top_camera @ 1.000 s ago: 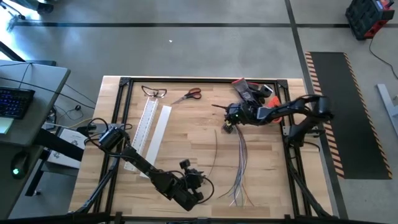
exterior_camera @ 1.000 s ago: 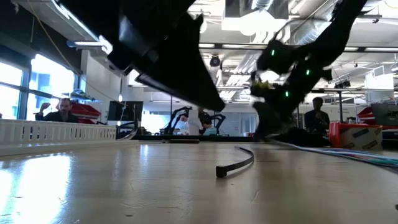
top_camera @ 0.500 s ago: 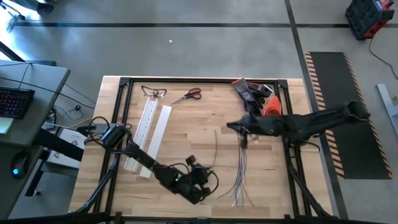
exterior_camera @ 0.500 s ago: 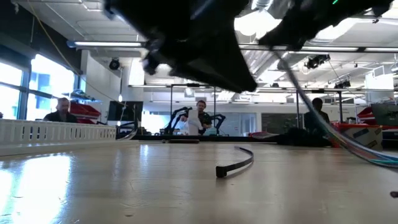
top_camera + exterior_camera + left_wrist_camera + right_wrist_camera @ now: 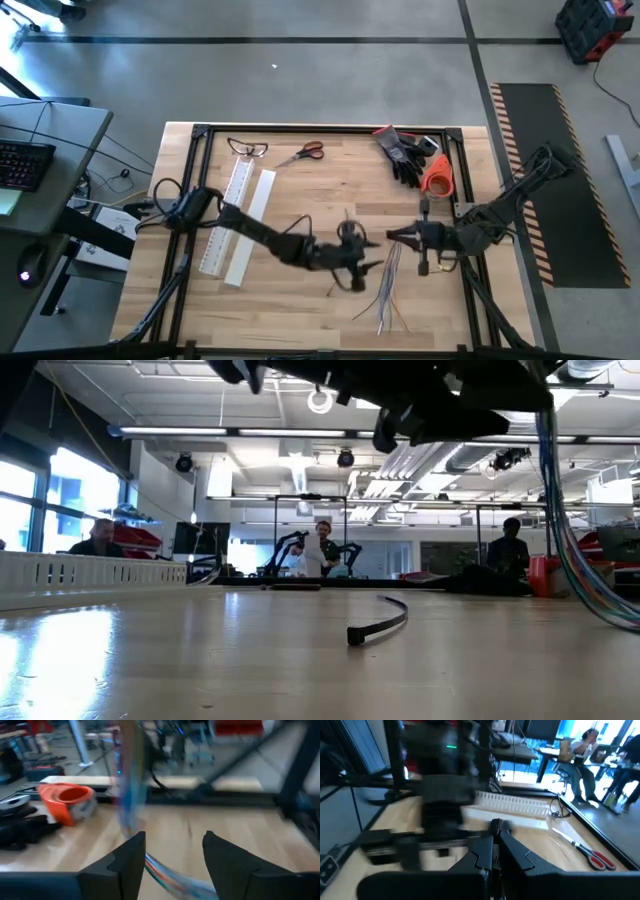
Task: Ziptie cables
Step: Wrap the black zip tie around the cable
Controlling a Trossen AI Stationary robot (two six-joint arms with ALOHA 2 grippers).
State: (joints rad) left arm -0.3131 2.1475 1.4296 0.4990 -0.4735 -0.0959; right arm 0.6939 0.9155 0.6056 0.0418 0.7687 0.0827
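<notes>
Two dark arms meet over the middle of the light wooden surface (image 5: 300, 190): the left end effector (image 5: 352, 258) has its fingers spread apart beside the bundle of thin grey, blue and dark cables (image 5: 385, 290), while the right end effector (image 5: 392, 236) is closed on the upper end of these cables, so they hang down and their loose ends fan out on the wood near the front edge. No real container shows; only an orange tape roll (image 5: 437, 176) with an empty hole lies beside black gloves (image 5: 405, 155) at the far right corner. A black ziptie (image 5: 378, 622) lies alone on the surface.
</notes>
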